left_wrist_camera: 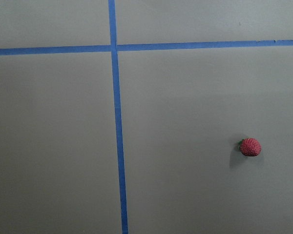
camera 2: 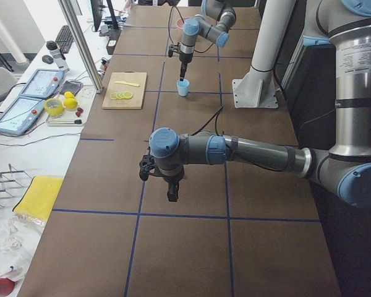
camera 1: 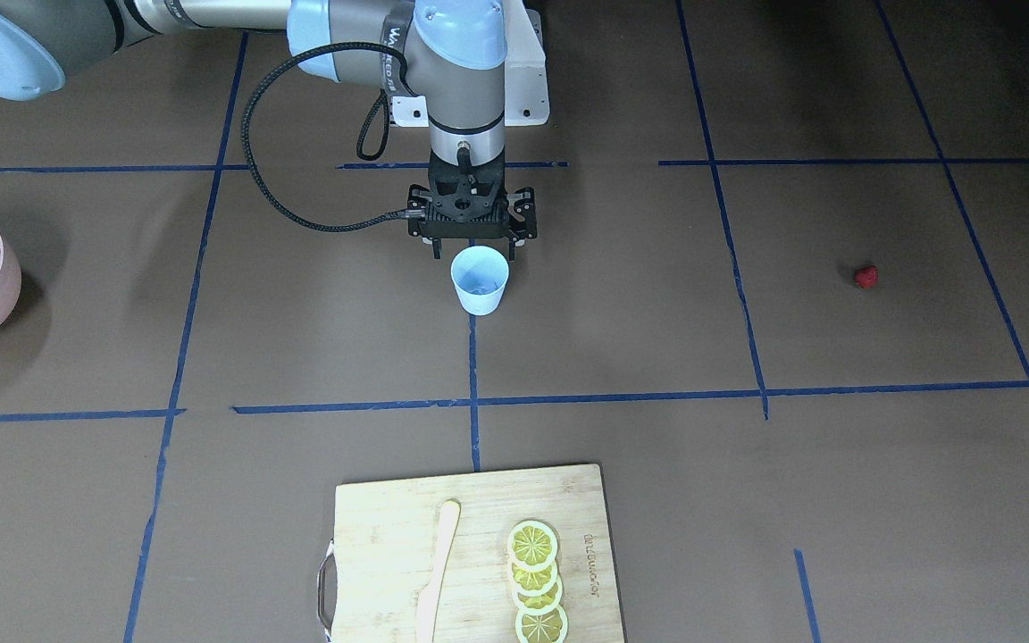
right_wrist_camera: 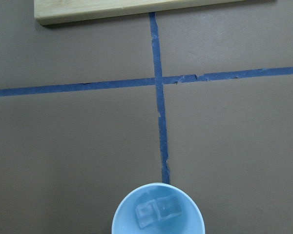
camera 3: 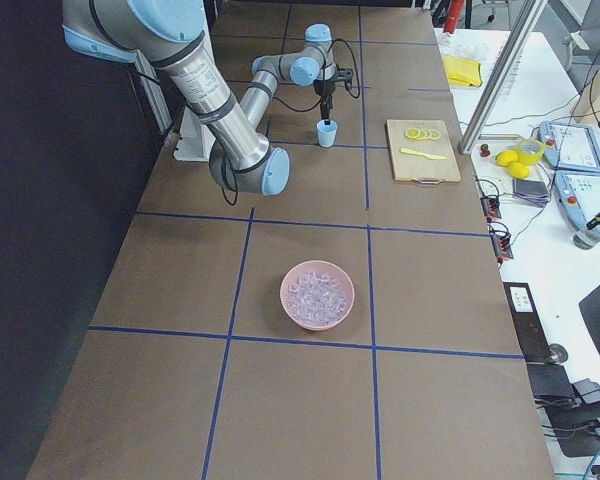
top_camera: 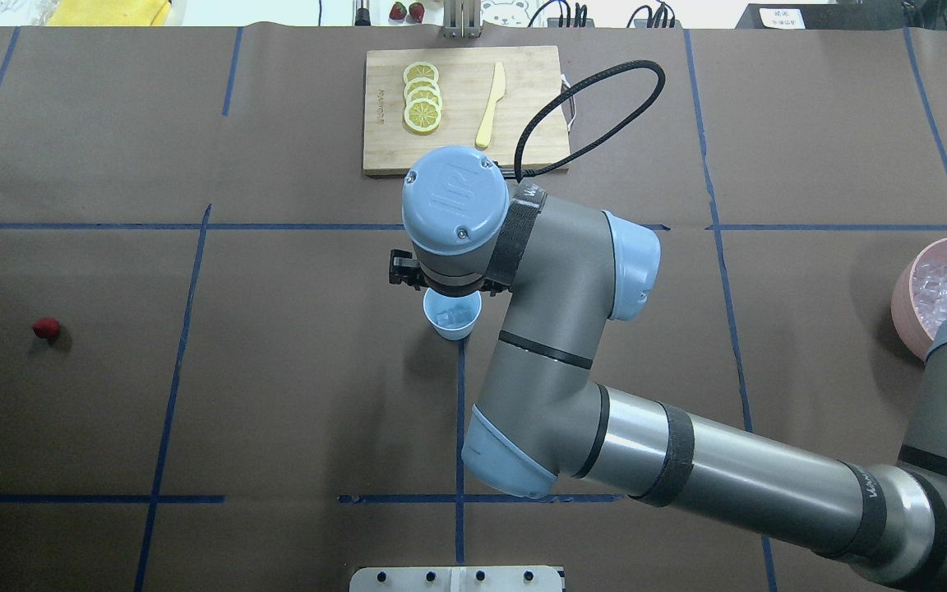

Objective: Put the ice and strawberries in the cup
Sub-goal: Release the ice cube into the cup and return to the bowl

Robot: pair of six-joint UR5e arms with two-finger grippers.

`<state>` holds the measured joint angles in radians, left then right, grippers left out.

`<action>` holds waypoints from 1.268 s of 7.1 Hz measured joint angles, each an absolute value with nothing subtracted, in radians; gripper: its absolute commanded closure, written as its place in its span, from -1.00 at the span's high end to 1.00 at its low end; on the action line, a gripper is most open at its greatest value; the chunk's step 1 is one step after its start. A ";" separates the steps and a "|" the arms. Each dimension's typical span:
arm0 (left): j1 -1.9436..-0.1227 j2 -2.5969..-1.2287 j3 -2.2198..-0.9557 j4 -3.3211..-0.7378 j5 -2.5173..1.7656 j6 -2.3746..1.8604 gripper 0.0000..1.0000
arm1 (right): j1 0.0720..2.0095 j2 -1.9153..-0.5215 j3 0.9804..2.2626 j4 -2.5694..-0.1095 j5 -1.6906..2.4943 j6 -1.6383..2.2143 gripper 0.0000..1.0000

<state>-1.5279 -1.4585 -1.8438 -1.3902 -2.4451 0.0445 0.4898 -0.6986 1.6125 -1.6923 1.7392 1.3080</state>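
The pale blue cup (camera 1: 481, 284) stands at the table's middle and holds two ice cubes (right_wrist_camera: 158, 210). My right gripper (camera 1: 472, 252) hangs just above the cup's far rim, open and empty. In the overhead view the wrist covers it above the cup (top_camera: 451, 316). More ice (top_camera: 946, 288) fills the pink bowl (top_camera: 901, 296). The strawberry (camera 1: 865, 276) lies alone on the table, also in the left wrist view (left_wrist_camera: 250, 146) and the overhead view (top_camera: 46, 329). My left gripper (camera 2: 172, 197) shows only in the exterior left view, high above the table; I cannot tell its state.
A wooden cutting board (camera 1: 389, 536) with several lemon slices (camera 1: 534, 580) and a pale knife (camera 1: 439, 572) lies on the far side of the cup. Blue tape lines cross the brown table. The right arm's wrist is over the table's middle.
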 measured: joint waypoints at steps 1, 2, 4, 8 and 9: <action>-1.528 -1.459 -1.844 -1.390 -2.445 0.045 1.00 | 0.516 -0.710 1.622 -1.693 1.746 1.280 0.98; -1.528 -1.459 -1.844 -1.390 -2.445 0.045 1.00 | 0.548 -0.751 1.659 -1.693 1.764 1.231 0.98; -1.528 -1.459 -1.843 -1.390 -2.445 0.044 1.00 | 0.649 -0.921 1.831 -1.692 1.858 1.078 0.98; -1.528 -1.459 -1.843 -1.390 -2.445 0.044 1.00 | 0.929 -1.403 2.074 -1.584 2.077 0.608 0.98; -1.528 -1.459 -1.844 -1.390 -2.445 0.044 1.00 | 1.010 -1.527 2.061 -1.468 2.144 0.508 0.98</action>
